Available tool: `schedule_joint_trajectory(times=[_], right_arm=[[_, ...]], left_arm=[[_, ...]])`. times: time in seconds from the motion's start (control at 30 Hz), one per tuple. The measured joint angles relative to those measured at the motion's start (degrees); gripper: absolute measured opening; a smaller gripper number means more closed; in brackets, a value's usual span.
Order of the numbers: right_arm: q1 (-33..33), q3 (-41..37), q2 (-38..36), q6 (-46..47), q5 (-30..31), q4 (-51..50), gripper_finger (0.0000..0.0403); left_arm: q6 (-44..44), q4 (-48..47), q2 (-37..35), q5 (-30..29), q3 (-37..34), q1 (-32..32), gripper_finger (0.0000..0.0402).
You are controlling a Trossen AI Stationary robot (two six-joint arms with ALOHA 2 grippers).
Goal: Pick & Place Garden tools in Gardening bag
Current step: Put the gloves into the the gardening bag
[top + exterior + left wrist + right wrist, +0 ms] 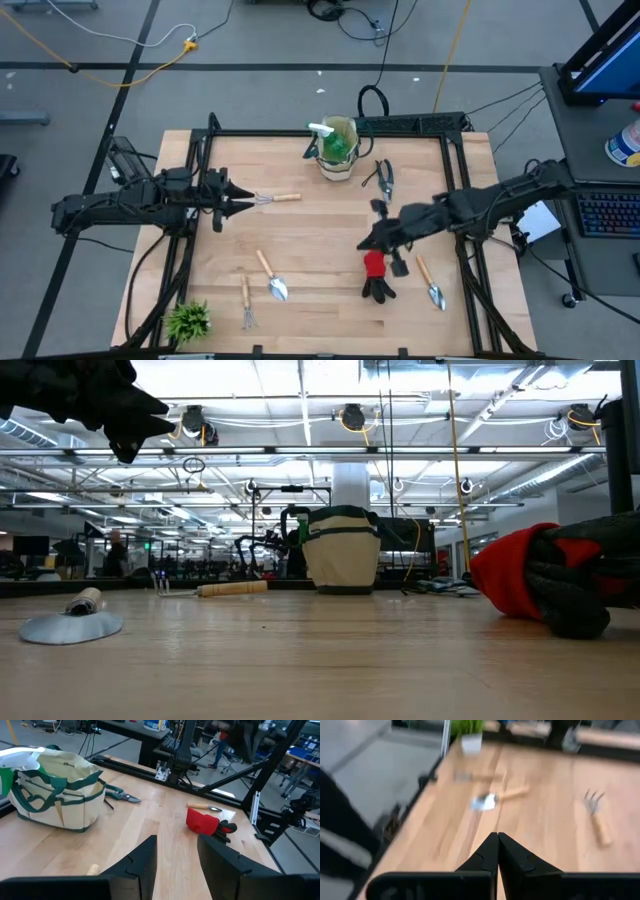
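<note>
Wooden worktop [330, 230]: my right claw [368, 243], closed and empty, hovers mid-frame above limp glove [377, 276]; best pinched at red cuff.

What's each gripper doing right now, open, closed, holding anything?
Left gripper: open, holding nothing.
Right gripper: closed, holding nothing.

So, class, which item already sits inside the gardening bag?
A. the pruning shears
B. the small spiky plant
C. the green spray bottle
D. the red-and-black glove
C: in the high view the green spray bottle with its white trigger pokes out of the gardening bag, while the glove, shears and plant lie on the table.
</note>
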Motion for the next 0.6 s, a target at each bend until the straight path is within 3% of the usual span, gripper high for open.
schedule_joint_trajectory(times=[0.27, 0.6], right_arm=[[1.6, 0.6, 4.9, -2.3, -0.2, -9.6, 0.0079], [1.9, 0.6, 9.0, -19.6, 0.0, -18.6, 0.0199]], left_arm=[[0.0, -0.3, 0.0, 0.0, 0.0, 0.0, 0.0145], [-0.6, -0.4, 0.0, 2.0, 0.0, 0.0, 0.0145]])
